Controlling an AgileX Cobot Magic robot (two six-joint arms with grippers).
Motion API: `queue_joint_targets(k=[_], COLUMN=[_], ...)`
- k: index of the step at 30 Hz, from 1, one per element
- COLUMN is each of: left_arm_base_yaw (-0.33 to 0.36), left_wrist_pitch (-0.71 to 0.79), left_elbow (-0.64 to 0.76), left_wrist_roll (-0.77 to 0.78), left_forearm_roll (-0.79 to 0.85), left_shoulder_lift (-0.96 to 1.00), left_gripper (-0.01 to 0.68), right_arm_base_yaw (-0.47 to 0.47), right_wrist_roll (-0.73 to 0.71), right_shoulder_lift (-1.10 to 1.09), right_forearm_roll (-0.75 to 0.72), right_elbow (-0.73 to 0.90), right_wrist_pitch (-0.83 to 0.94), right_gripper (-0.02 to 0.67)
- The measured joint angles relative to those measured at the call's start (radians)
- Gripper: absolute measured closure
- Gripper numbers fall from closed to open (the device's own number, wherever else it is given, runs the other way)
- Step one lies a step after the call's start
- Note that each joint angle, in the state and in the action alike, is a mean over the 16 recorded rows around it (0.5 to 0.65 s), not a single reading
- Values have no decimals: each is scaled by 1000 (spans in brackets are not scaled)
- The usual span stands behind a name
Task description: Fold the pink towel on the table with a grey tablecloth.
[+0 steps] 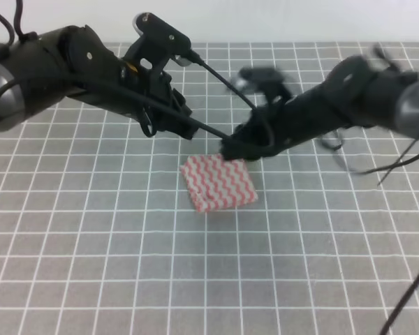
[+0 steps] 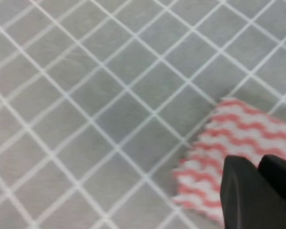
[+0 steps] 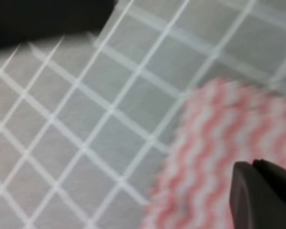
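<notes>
Pink towel [image 1: 219, 183] folded compact, soft, limp, light; pinch at far edge. Left gripper [image 1: 188, 127], right gripper [image 1: 232, 149] near; opening unclear.

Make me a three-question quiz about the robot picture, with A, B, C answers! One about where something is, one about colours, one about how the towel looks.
1. Where does the pink-and-white zigzag striped towel lie?
A. near the middle of the grey gridded tablecloth
B. hanging off the front edge
C. draped on an arm

2. What colour are the tablecloth's grid lines?
A. black
B. white
C. pink

3. How is the towel now?
A. spread out wide
B. rolled into a tube
C. folded into a small, thick rectangle

Answers: 1 A, the high view shows it lying near the centre; 2 B, thin white lines cross the grey cloth; 3 C, it is compact, with a thick edge showing at the front.
</notes>
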Motion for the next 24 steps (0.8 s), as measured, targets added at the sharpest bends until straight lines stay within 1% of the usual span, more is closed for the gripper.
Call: queue_joint_targets(k=[6, 13, 19, 24], left_arm_base_yaw=[0, 0, 0, 0], left_wrist_pitch=[69, 164, 226, 251], left_elbow=[1, 2, 2, 2], left_wrist_roll=[48, 112, 129, 122], left_forearm_roll=[-110, -204, -204, -173], left_shoulder_lift=[50, 144, 207, 223], left_gripper=[637, 662, 672, 673], right_arm_base_yaw=[-32, -42, -44, -46], right_wrist_roll=[0, 1, 2, 3], right_shoulder_lift=[-5, 41, 61, 39], right_forearm_roll=[-41, -49, -49, -50], right_elbow=[-1, -1, 0, 1], right_wrist_pitch=[4, 17, 16, 8], right_gripper=[665, 665, 665, 665])
